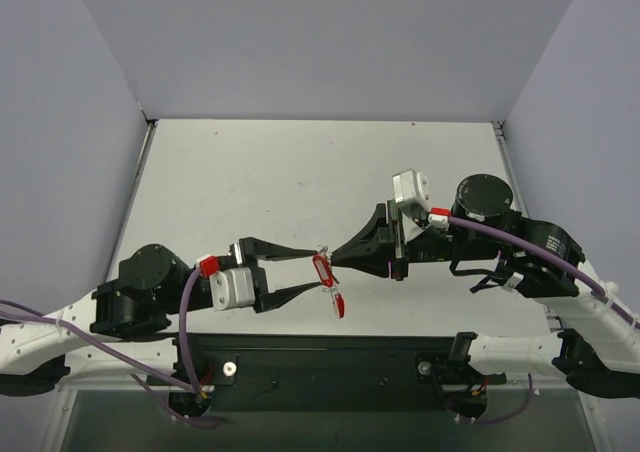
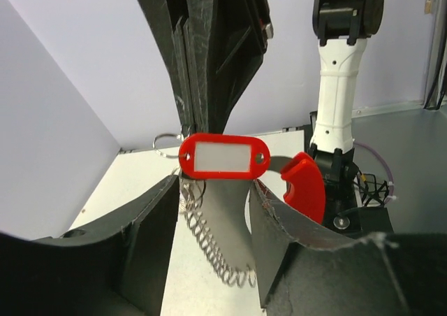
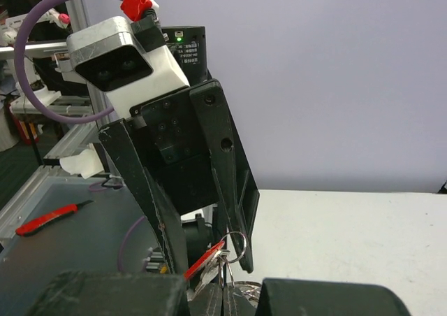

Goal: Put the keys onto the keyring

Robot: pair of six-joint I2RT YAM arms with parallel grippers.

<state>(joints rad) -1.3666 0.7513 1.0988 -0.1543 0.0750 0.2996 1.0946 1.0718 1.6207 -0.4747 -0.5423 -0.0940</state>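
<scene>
**While right pinches the split ring, left stands spread around the tag**

Right gripper (image 1: 336,259): fingers pressed together, tips clamped on a thin split ring (image 2: 163,141). It reaches in from the right, over the near half of the table (image 1: 250,182).

Red key tag (image 2: 223,155): has a white label window and hangs off that ring, right at the right gripper's tips. Its flat face points toward the left wrist camera. From the right wrist it shows edge-on, beside the ring.

Left gripper (image 1: 318,268): jaws spread, gripping nothing. The tag sits in the gap between its two fingers (image 2: 143,239), near their tips. Can't tell whether either tip touches the tag's edge.

Keyring chain (image 2: 209,242): silvery, runs from the ring end of the tag down through the gap between the left fingers. Its lower end goes out of sight behind the finger on the right of that view.

Curved red band (image 2: 307,190): just past that same finger, toward the near table edge. From overhead it sits just nearside of the tag, with a short silvery stretch between the two. It hangs clear of the table.

Small silvery bits at the ring in the right wrist view are too blurred to name.
</scene>
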